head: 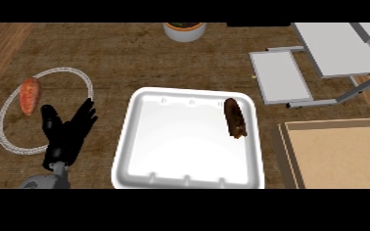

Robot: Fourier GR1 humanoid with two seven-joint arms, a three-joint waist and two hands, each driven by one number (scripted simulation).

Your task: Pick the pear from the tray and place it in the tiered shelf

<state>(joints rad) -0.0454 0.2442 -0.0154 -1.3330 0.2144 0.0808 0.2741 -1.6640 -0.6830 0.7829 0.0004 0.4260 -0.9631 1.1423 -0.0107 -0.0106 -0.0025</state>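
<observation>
The pear [234, 118] lies inside the tray [148, 142], close to the tray's right wall and in its far half. It is a dark brown, elongated thing with a mottled, rough-looking skin, and its long axis runs almost straight from the far side towards the near side, with only a slight lean so that the nearer end sits a little further right. The far end is narrower and rounded, and the body widens towards the near end, which looks ragged. The tray is white, smooth and glossy, a shallow rectangle with rounded corners and a raised rim carrying small notches along its far and near edges. It rests on the desk [123, 54], whose top is brown with a coarse, woven-looking grain. To the right of the tray and further away stands the tiered shelf [285, 76], made of flat pale grey rectangular panels on a thin grey frame, a lower panel near the tray and a higher, larger one beyond it to the right. The left hand [66, 133] shows at the left of the tray, black, fingers up and spread, straight and holding nothing, well apart from the pear. The right hand does not show. Behind the left hand lies a round plate [81, 75] with a pale, thin rim and a see-through look, and on it an orange-red, tapered sweet potato [29, 95].
</observation>
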